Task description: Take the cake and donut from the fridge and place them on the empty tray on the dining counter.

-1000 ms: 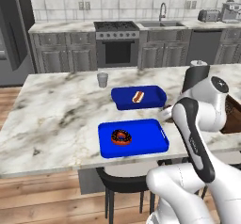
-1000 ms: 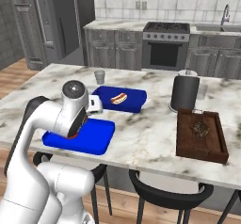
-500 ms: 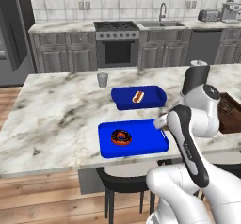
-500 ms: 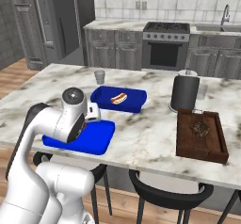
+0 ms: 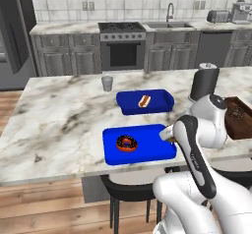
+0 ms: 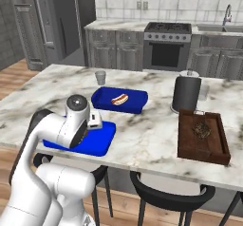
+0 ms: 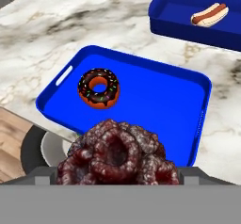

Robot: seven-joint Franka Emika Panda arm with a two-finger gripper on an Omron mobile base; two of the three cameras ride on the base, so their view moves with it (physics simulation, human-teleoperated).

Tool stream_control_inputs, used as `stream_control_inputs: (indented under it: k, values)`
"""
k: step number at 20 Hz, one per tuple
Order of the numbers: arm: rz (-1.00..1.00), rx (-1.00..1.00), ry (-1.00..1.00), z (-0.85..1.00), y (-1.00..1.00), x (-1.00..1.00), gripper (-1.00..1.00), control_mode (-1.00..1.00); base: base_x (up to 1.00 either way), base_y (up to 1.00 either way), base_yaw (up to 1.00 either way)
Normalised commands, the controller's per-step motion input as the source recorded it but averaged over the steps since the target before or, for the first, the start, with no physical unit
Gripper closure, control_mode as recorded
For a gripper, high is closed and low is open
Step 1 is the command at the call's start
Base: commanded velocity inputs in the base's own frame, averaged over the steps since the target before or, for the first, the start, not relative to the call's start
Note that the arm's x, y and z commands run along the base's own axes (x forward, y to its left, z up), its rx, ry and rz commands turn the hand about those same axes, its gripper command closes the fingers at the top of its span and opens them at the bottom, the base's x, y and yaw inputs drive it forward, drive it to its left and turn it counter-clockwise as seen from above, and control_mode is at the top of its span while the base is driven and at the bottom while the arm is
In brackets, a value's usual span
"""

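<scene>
Donut [image 7: 99,87] lay in the empty tray [image 7: 155,105] on the worktop [image 5: 59,120]. End effector [image 7: 117,173] apparently gripped the cake [image 7: 117,152] above it; placement remained.

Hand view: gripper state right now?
Hand: holding the cake, above the near edge of the tray.

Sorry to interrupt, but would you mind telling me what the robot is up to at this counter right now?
The arm is bringing the cake to the empty tray on the dining counter. The cake sits between the fingers of the gripper, held above the near edge of the tray. The donut already lies in that tray, toward its left side as the hand view shows it. Further back, a deeper blue tray holds a hot dog. Setting the cake down remains.
</scene>
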Motion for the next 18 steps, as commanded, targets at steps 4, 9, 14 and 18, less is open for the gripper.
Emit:
stream_control_inputs:
  k: [4,9,14,18]
  values:
    - [0.00,0.00,0.00,-0.16,0.00,0.19,1.00,-1.00,0.00,0.00,0.00]
    - [0.00,0.00,0.00,-0.15,0.00,0.27,1.00,-1.00,0.00,0.00,0.00]
    - [0.00,0.00,0.00,-0.26,0.00,0.29,1.00,-1.00,0.00,0.00,0.00]
    - [0.00,0.00,0.00,-0.33,0.00,0.32,1.00,-1.00,0.00,0.00,0.00]
